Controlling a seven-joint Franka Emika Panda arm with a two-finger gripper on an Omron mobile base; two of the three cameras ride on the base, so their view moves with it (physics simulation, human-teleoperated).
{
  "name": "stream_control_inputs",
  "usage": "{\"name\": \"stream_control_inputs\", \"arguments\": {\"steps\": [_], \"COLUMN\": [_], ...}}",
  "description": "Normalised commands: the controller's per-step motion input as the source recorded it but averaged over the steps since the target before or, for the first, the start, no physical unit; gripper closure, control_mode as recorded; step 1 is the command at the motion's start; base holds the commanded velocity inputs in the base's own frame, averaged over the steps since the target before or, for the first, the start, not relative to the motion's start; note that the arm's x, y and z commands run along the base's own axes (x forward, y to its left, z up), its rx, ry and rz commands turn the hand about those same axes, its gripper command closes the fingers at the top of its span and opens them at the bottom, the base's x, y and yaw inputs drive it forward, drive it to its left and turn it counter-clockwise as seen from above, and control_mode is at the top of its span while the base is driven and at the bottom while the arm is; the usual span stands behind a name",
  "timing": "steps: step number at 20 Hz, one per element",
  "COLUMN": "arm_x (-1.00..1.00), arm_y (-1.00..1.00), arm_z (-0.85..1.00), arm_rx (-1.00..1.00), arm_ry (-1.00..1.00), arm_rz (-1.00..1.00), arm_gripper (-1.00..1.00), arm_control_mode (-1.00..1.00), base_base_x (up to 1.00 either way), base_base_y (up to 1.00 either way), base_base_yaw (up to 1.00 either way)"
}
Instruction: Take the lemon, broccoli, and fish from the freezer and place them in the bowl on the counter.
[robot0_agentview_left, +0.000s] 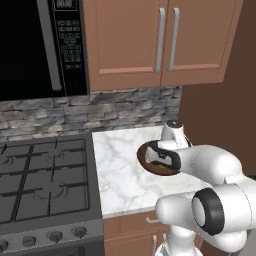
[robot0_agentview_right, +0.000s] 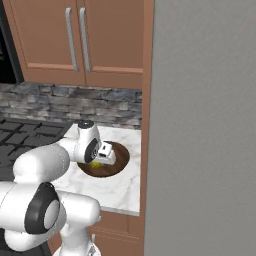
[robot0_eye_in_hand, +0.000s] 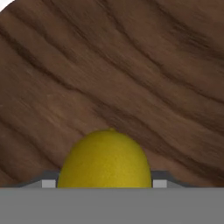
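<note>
Low in the centre of the hand view, the lemon (robot0_eye_in_hand: 105, 159) sits between the jaws of the gripper (robot0_eye_in_hand: 105, 183), which pinch it from both sides; only small grey corners of the fingers show at its left and right. Behind it, dark grained wood of the bowl (robot0_eye_in_hand: 131, 74) spans the frame, so the fruit hangs directly above the bowl's floor.

Right base view: the gripper (robot0_agentview_right: 100, 159) points down into the bowl (robot0_agentview_right: 121, 157) at centre frame, with a yellow patch of the lemon (robot0_agentview_right: 95, 164) just under the hand. The bowl rests on the white marble worktop (robot0_agentview_right: 117, 187), near the grey freezer (robot0_agentview_right: 205, 125) wall that occupies the right of the frame.

Left base view: the arm crosses from the lower right; the bowl (robot0_agentview_left: 147, 162) is partly hidden behind the wrist, on the worktop (robot0_agentview_left: 120, 170) beside the black stove (robot0_agentview_left: 45, 175).

Judged stage: item 1 of 3 is ready for release; broccoli and fish are not in the bowl.

Risks: a round fruit let go from too high may roll or bounce over the shallow rim onto the worktop. Jaws that spread too little may drag the lemon out on withdrawal. A low wrist may nudge the bowl toward the worktop's edge.
</note>
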Motion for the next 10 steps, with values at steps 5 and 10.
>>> {"name": "stream_control_inputs", "arguments": {"steps": [5,10], "arm_x": [0.25,0.24], "arm_y": [0.00,0.00], "arm_z": [-0.22,-0.09], "arm_rx": [0.00,0.00], "arm_ry": [0.00,0.00], "arm_rz": [0.00,0.00], "arm_gripper": [1.00,-1.00], "arm_control_mode": [-1.00,-1.00], "base_base_x": [0.00,0.00], "base_base_y": [0.00,0.00], "base_base_yaw": [0.00,0.00]}}
